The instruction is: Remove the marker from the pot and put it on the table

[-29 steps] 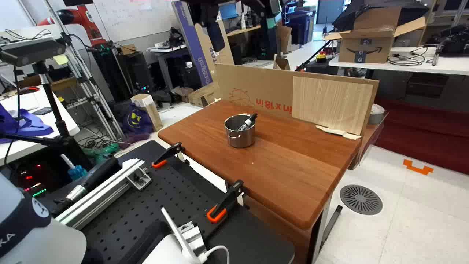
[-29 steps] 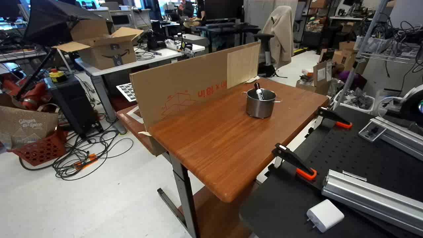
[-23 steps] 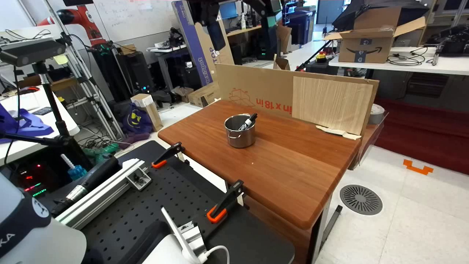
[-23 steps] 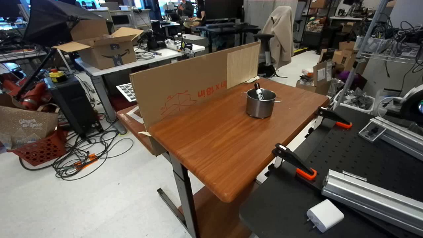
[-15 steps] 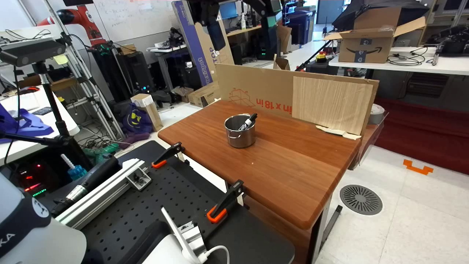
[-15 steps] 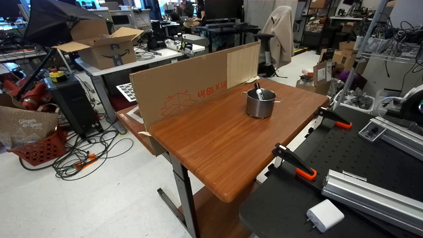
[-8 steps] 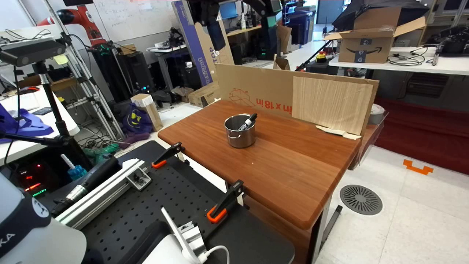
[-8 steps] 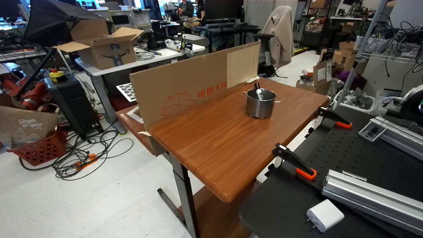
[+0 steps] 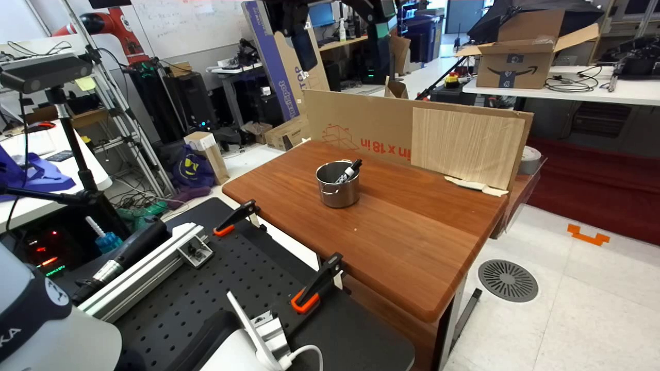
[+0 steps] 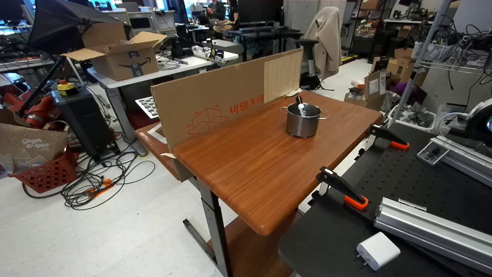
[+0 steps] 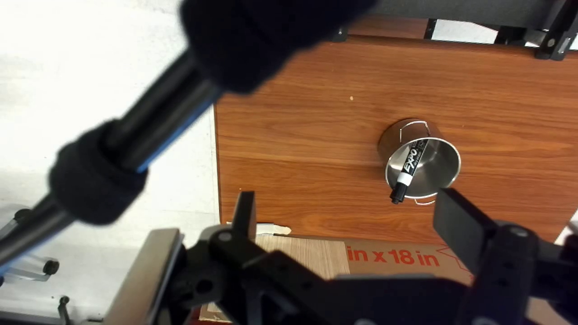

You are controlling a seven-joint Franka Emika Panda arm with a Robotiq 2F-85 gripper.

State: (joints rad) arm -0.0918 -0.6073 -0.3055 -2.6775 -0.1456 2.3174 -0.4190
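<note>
The marker (image 11: pixel 414 157), black with a white band and black cap, leans inside the pot with its cap over the rim. It also shows in both exterior views (image 9: pixel 348 173) (image 10: pixel 301 109). The pot (image 11: pixel 389 141) is shiny silver with thin wire handles. It stands upright on the reddish-brown table (image 11: pixel 307 153) in both exterior views (image 9: pixel 337 197) (image 10: pixel 301 126). My gripper (image 11: pixel 345 195) is open and empty. It hangs high above the table at the top of an exterior view (image 9: pixel 344 56), apart from pot and marker. The marker's lower end is hidden in an exterior view.
An upright cardboard board (image 9: pixel 368 121) with a pale wood-grain panel (image 9: pixel 466 147) lines one long table edge. Black clamps with orange handles (image 9: pixel 305 300) (image 10: pixel 356 202) grip the opposite edge beside the black perforated bench (image 9: pixel 206 296). A dark cable (image 11: pixel 158 106) crosses the wrist view.
</note>
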